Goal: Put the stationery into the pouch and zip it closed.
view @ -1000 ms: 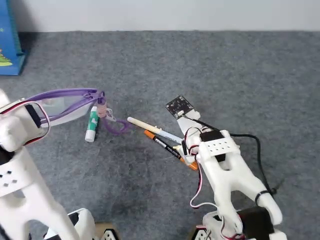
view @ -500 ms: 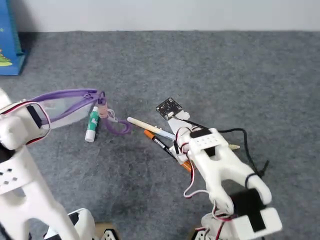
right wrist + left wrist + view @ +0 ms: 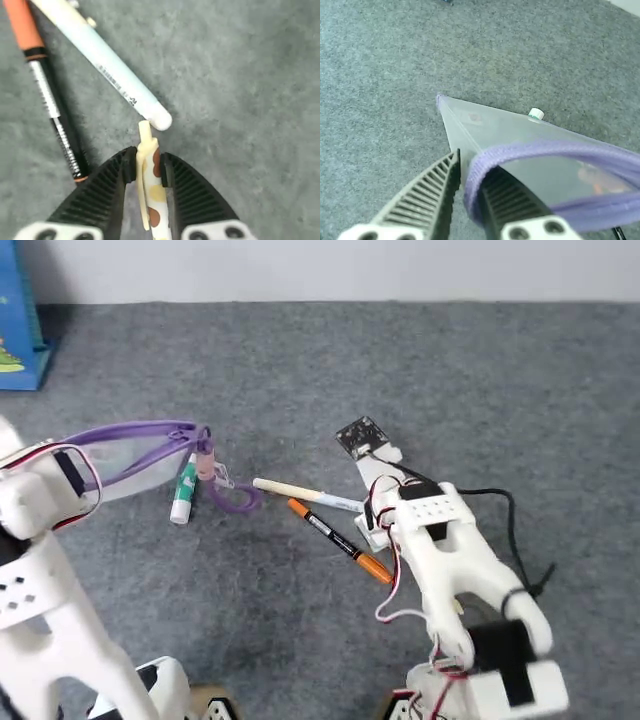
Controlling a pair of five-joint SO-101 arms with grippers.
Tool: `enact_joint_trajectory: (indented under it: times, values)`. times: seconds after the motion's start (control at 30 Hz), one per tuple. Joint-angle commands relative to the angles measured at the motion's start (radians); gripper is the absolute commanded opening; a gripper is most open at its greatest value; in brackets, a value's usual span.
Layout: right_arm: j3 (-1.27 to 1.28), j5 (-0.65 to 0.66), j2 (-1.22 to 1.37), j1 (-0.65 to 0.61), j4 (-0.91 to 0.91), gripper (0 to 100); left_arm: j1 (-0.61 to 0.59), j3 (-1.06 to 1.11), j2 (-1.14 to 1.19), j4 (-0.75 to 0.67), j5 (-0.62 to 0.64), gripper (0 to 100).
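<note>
My left gripper (image 3: 468, 167) is shut on the purple zipper edge of the clear pouch (image 3: 520, 145), holding it up at the left of the grey mat (image 3: 130, 455). A green-and-white glue stick (image 3: 183, 490) lies just beside the pouch's mouth. My right gripper (image 3: 148, 155) is shut on a cream pen with brown spots (image 3: 150, 192), its tip close to the end of a pale blue pen (image 3: 100, 55). An orange-and-black pen (image 3: 47, 95) lies alongside. In the high view both pens (image 3: 305, 495) (image 3: 340, 540) lie left of the right gripper (image 3: 372, 525).
A purple strap loop (image 3: 235, 498) trails from the pouch's zipper end toward the pens. A blue box (image 3: 18, 330) stands at the far left edge. The white wall (image 3: 330, 270) borders the back of the mat.
The right arm moved only slightly, and its gripper closed on the spotted pen; the orange-and-black pen now lies uncovered. The left arm and pouch have stayed where they were.
</note>
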Motion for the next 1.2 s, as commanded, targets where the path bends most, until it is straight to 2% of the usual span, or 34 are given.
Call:
enact_joint_trajectory:
  times: [0.0, 0.2, 0.3, 0.37, 0.6, 0.8, 1.17]
  values:
    - [-0.015, 0.002, -0.182, 0.015, 0.081, 0.8, 0.052, -0.013, -0.006, 0.012, -0.008, 1]
    - [-0.015, -0.034, -0.486, 0.012, 0.179, 0.8, 0.238, -0.013, -0.006, 0.009, 0.008, 1]
    - [-0.015, -0.043, -0.647, 0.002, 0.225, 0.8, 0.298, -0.013, -0.006, 0.008, 0.063, 1]
    - [-0.015, -0.044, -0.753, -0.028, 0.248, 0.8, 0.328, -0.013, -0.006, 0.000, 0.069, 1]
    - [-0.018, -0.173, -1.049, -0.171, 0.239, 0.8, 0.356, -0.013, -0.005, -0.002, 0.071, 1]
    - [-0.020, -0.262, -1.182, -0.257, 0.074, 0.8, 0.351, -0.013, -0.005, 0.000, 0.071, 1]
    - [-0.015, -0.400, -1.208, -0.444, -0.346, 0.8, 0.354, 0.021, -0.006, -0.003, 0.071, 1]
